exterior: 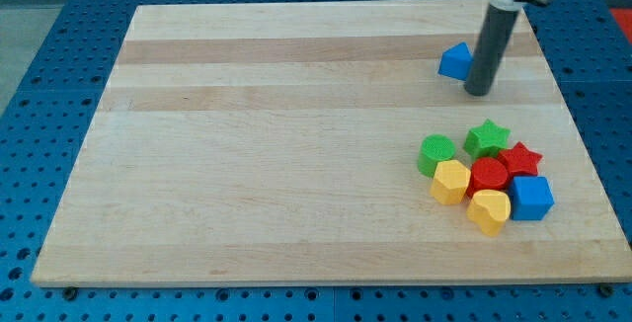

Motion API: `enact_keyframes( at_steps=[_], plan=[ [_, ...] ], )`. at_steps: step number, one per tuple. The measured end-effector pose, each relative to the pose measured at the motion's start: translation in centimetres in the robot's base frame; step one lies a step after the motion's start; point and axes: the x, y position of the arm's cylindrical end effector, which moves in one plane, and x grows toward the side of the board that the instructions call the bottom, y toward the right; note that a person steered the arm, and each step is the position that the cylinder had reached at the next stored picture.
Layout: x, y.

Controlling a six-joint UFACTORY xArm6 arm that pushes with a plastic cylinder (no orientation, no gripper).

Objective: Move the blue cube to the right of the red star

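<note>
The blue cube (531,198) sits at the lower right of a tight cluster of blocks at the view's right. The red star (519,158) lies just above it, touching. My tip (479,92) rests on the board well above the cluster, toward the view's top right. It stands right beside a blue triangular block (455,60), on that block's right side. The tip is far from the blue cube and the red star.
The cluster also holds a green star (487,137), a green round block (435,153), a red round block (488,176), a yellow hexagonal block (451,181) and a yellow heart (489,210). The wooden board's (296,144) right edge runs close to the blue cube.
</note>
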Motion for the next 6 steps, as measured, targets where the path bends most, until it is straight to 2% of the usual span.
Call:
enact_keyframes(
  at_steps=[2, 5, 6],
  plan=[
    [6.5, 5.7],
    [19.7, 4.9],
    [21.8, 2.6]
  ],
)
